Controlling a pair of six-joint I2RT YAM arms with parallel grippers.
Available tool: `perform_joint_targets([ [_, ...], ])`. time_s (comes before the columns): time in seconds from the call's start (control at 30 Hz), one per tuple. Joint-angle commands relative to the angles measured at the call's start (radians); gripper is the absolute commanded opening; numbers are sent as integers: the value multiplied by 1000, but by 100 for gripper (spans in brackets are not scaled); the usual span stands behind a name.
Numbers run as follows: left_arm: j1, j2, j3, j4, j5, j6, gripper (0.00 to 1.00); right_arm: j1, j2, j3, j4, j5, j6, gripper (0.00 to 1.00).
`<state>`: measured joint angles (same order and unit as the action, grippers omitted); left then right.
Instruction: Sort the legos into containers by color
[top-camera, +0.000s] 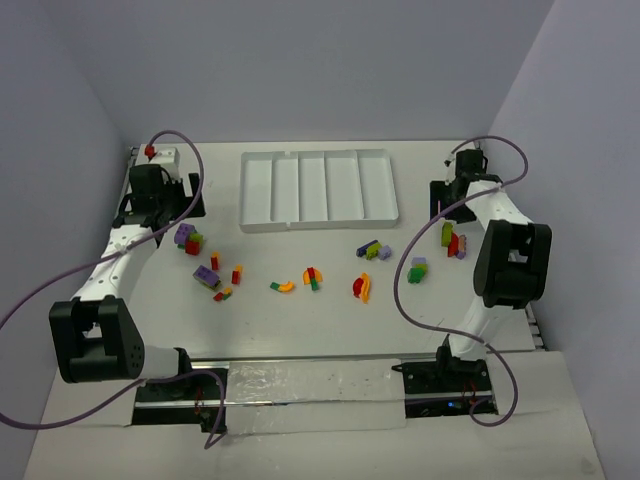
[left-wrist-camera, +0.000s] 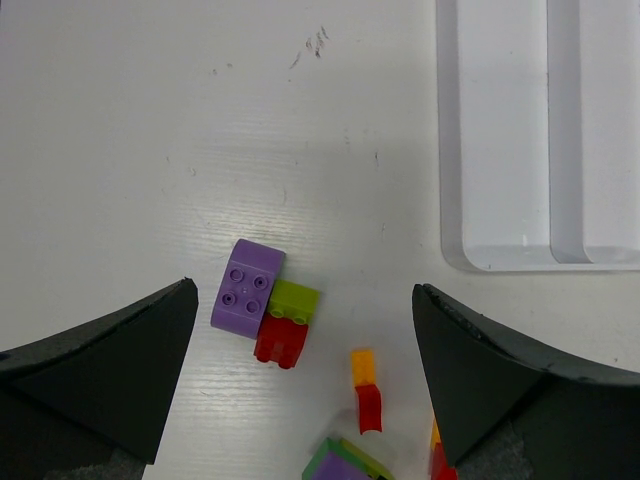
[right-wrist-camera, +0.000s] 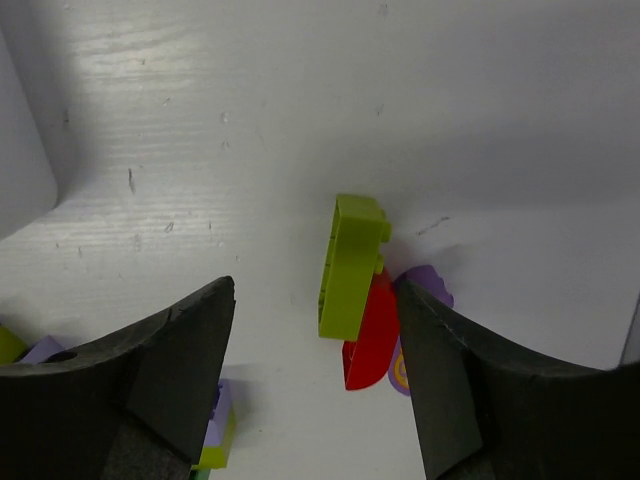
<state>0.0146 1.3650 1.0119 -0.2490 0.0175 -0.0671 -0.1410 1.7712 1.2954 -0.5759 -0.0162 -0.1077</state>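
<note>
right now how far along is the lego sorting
Nothing sorted yet: every compartment of the tray is bare. Nothing in hand either: the left gripper hangs open over a purple brick, the right gripper open over a lime brick. Left to do: all the bricks on the table.

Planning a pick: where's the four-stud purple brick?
The purple brick lies in the left wrist view, beside a lime brick and a red brick, left of the tray.

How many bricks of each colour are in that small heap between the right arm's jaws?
lime green brick: 1
red brick: 1
purple brick: 1
Total: 3
</note>
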Motion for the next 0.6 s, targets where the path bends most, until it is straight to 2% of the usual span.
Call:
perform_joint_targets([
  [0.0, -7, 8, 30, 46, -45, -9, 99, -20, 85, 85, -38, 5, 31, 72],
  [0.27, -6, 25, 25, 47, -67, 6, 99, -25, 180, 122, -44, 14, 55, 64],
  [0.47, -6, 43, 31, 51, -67, 4, 99, -25, 207, 129, -47, 13, 65, 52],
  [0.57, -5, 51, 36, 48, -67, 6, 99, -25, 214, 134, -48, 36, 68, 43],
])
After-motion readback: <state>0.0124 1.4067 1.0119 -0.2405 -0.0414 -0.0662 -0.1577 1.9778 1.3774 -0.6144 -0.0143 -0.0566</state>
